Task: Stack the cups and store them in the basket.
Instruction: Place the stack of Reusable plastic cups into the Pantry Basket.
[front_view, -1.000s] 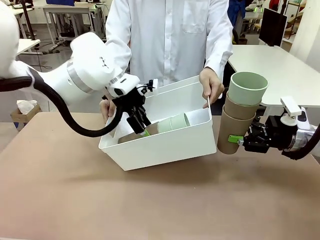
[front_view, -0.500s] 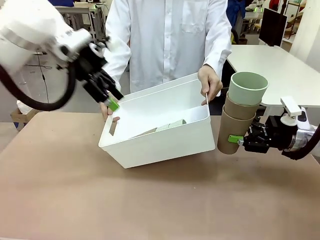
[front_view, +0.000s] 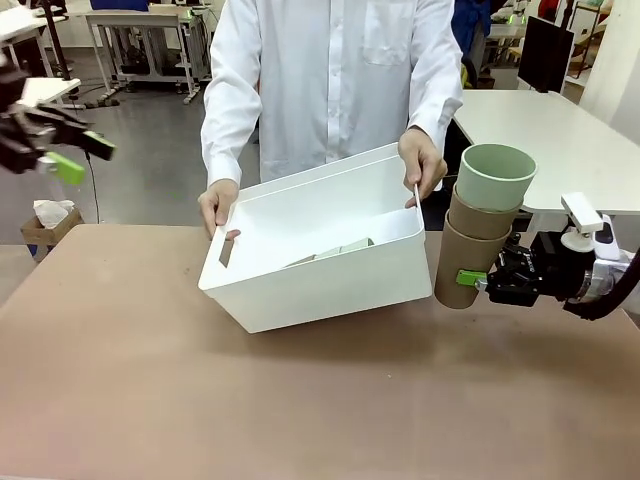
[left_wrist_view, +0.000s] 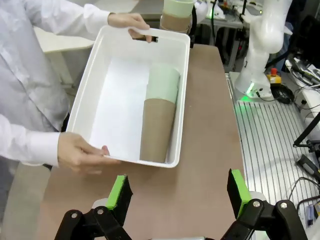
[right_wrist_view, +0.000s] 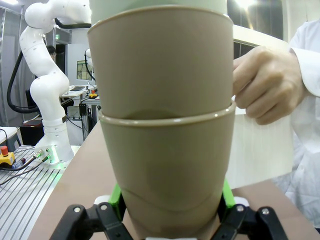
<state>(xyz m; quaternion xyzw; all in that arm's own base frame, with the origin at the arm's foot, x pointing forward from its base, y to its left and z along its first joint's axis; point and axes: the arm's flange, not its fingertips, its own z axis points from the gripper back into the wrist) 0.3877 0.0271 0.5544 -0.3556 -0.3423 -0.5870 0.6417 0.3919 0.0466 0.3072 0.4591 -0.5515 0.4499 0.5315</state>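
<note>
A person's two hands tilt the white basket (front_view: 310, 300) toward me. Inside it a stack of cups (left_wrist_view: 159, 117) lies on its side, brown cup at the left and mint green one at the right; its edge shows in the front view (front_view: 340, 248). My left gripper (front_view: 80, 158) hangs open and empty high at the far left, well away from the basket; its green pads (left_wrist_view: 120, 192) stand wide apart. To the right of the basket, my right gripper (front_view: 472, 281) is shut on the bottom brown cup of an upright stack (front_view: 480, 225), two brown cups with a mint green one on top (right_wrist_view: 165, 125).
The person stands at the far side, one hand (front_view: 218, 205) on the basket's left end and the other (right_wrist_view: 262, 85) on its right rim, close to the held stack. Bare brown tabletop (front_view: 300, 400) lies in front of the basket.
My left gripper has pulled out of the basket and swung up and far to the left, leaving the lying stack inside. The right arm and its stack have not moved.
</note>
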